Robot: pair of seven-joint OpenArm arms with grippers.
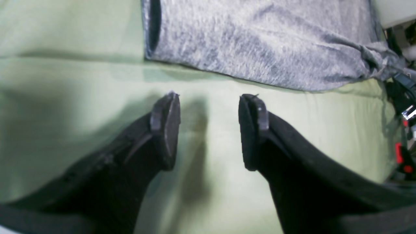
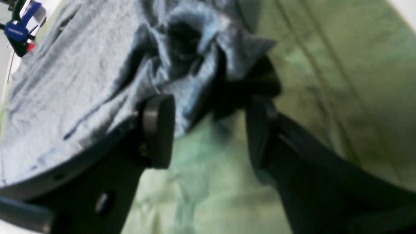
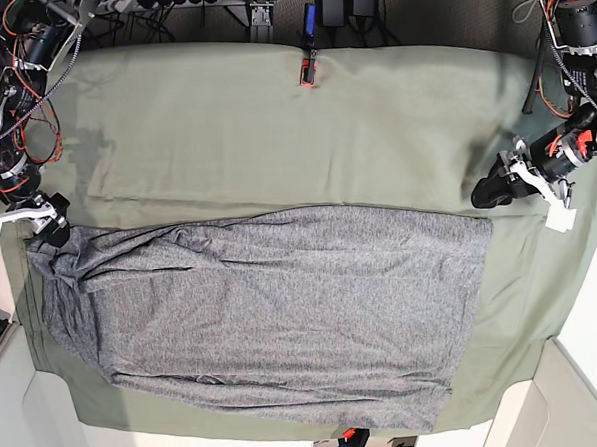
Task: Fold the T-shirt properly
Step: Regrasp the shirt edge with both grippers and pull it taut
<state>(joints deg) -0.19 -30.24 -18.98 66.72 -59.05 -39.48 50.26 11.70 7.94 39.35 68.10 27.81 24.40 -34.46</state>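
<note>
No legible text. Left gripper [image 1: 209, 130] part open, empty, over cloth [image 1: 81, 97] beside shirt [image 1: 260, 42]. Right gripper [image 2: 208, 130] open at bunched shirt edge, nothing clamped.

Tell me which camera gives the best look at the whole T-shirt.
The base view: the T-shirt lies spread across the green cloth, all edges visible. The left wrist view shows only one edge beyond the open left gripper; the right wrist view shows bunched fabric by the right gripper.
</note>
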